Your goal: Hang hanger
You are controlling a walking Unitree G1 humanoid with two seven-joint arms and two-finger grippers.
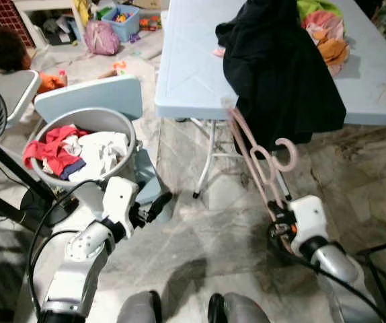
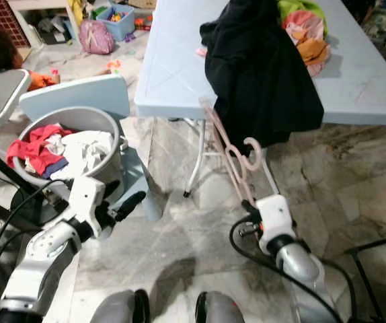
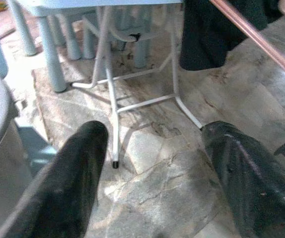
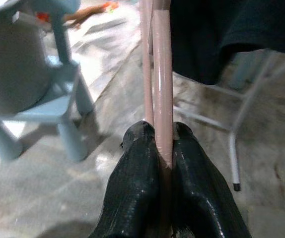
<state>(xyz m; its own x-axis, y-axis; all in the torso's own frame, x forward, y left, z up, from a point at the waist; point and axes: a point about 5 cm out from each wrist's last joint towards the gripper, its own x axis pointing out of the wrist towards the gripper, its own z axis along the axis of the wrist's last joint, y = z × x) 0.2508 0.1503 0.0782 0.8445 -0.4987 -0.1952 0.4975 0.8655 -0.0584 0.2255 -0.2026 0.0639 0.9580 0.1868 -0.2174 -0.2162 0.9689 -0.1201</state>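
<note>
The two eye views look down from the robot's head at the floor in front of it. Both show the same light blue table (image 1: 186, 74), the grey basket (image 1: 122, 124) and the stone floor (image 1: 206, 242). The left wrist view looks along its two black fingers (image 3: 68, 183), low and close to the floor, toward the table legs (image 3: 110, 94). The right wrist view looks along its fingers (image 4: 142, 188), very near the pink hanger (image 4: 161, 74).

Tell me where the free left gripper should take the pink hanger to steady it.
Probably the bare pink bar just above the right gripper, which is shut on the hanger. Come from the robot's left with the left gripper open. Higher up, the black garment is behind the hanger, and the hook curls away right.
</note>
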